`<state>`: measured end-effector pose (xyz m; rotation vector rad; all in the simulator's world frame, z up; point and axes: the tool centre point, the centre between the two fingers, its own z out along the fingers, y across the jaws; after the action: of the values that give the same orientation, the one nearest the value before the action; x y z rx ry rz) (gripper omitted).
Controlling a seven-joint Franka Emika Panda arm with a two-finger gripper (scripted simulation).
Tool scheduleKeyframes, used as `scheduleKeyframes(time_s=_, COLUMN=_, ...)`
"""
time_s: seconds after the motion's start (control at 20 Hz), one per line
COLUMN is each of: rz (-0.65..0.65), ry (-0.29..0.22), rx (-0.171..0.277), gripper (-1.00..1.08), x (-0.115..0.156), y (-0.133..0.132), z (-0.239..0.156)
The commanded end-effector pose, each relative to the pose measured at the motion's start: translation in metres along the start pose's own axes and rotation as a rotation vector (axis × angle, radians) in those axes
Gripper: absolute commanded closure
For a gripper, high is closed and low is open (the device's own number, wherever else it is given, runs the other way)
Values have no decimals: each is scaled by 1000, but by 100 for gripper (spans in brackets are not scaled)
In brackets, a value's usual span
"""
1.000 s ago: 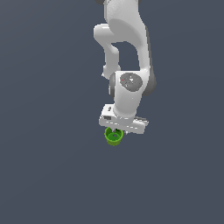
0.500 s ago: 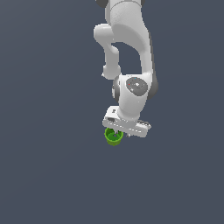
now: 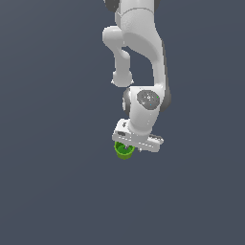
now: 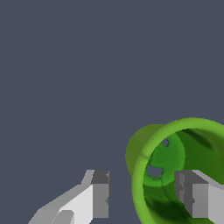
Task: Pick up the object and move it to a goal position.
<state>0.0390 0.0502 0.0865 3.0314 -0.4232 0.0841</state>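
Observation:
The object, a small bright green cup [image 3: 124, 151] with a darker green inside, sits on the grey floor just under the white hand. In the wrist view the cup [image 4: 175, 153] is seen from above, with its opening facing the camera. My gripper [image 3: 129, 147] is open and low over it. In the wrist view the gripper [image 4: 146, 194] straddles the cup's near wall: one fingertip [image 4: 193, 197] is inside the cup and the other [image 4: 99, 192] is outside it, with a gap between that finger and the wall.
The plain dark grey floor [image 3: 57, 191] lies all around. The white arm [image 3: 139, 57] rises from the hand toward the top of the exterior view. No goal marker shows.
The hand has come down a little and tilted, shifting slightly toward the exterior view's right. The green cup has stayed in place.

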Motion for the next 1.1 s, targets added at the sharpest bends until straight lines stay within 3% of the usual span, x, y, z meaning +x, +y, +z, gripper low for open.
scheduleKeyframes(time_s=0.0, rz=1, ry=0, rx=-1, gripper=-20, x=0, y=0, z=9)
scheduleKeyframes(time_s=0.15, rz=1, ry=0, rx=-1, gripper=-20, x=-1, y=0, z=13)
scheduleKeyframes(time_s=0.2, rz=1, ry=0, rx=-1, gripper=108, x=-1, y=0, z=13)
scheduleKeyframes(time_s=0.75, rz=1, ry=0, rx=-1, gripper=108, x=-1, y=0, z=13)
scheduleKeyframes(time_s=1.05, rz=1, ry=0, rx=-1, gripper=108, x=1, y=-14, z=12)
